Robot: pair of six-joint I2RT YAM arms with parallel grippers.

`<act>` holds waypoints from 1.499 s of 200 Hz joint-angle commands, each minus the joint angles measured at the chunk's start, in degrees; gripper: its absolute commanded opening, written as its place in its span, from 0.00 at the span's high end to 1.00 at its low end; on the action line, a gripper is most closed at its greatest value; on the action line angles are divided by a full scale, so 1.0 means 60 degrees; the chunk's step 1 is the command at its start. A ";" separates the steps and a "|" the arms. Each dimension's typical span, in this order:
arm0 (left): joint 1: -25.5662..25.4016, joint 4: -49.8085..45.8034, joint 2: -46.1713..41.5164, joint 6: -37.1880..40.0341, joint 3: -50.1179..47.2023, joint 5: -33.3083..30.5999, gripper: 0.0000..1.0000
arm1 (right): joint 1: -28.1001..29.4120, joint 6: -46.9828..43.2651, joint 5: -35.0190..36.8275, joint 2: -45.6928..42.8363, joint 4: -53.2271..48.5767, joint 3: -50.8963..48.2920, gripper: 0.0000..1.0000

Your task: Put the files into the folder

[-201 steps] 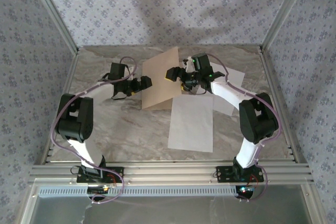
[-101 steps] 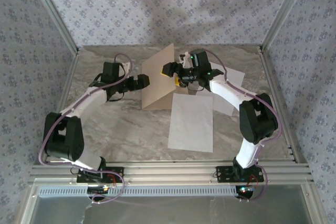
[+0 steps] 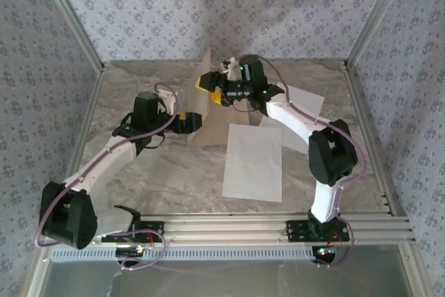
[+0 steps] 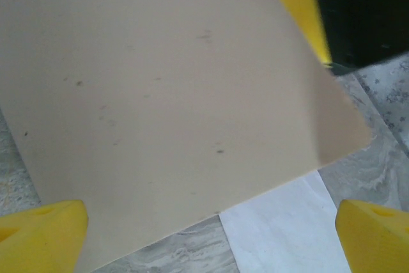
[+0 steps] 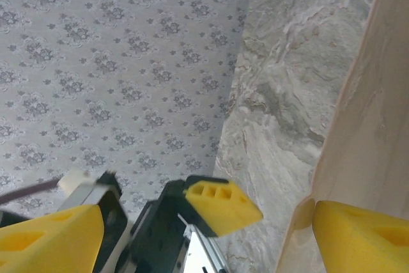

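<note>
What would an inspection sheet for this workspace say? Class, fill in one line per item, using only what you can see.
Surface: grey marbled table, flat.
Job's things: tan folder, one cover tilted up off the table. The near sheet lies flat outside the folder, and the far sheet lies partly under the right arm.
Clutter: nothing seen.
Grippers: left gripper is open, facing the folder. The right gripper is open, with the raised cover against one finger.
Cables: purple cables loop along both arms, off the paper.
Surroundings: patterned walls, aluminium frame.
</note>
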 commanded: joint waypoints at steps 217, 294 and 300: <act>0.0006 0.1009 -0.0983 0.0391 -0.1107 -0.3856 0.55 | 0.0807 0.0700 -0.0255 0.1293 0.0192 0.2204 0.13; 0.1585 0.1377 -0.1367 -0.0902 -0.2081 -0.3272 0.50 | 0.0314 0.0127 -0.0317 0.0041 0.0013 0.0769 0.12; 0.1730 0.1387 -0.1395 -0.1019 -0.2150 -0.3279 0.41 | 0.0260 0.0119 -0.0309 -0.0034 0.0025 0.0638 0.12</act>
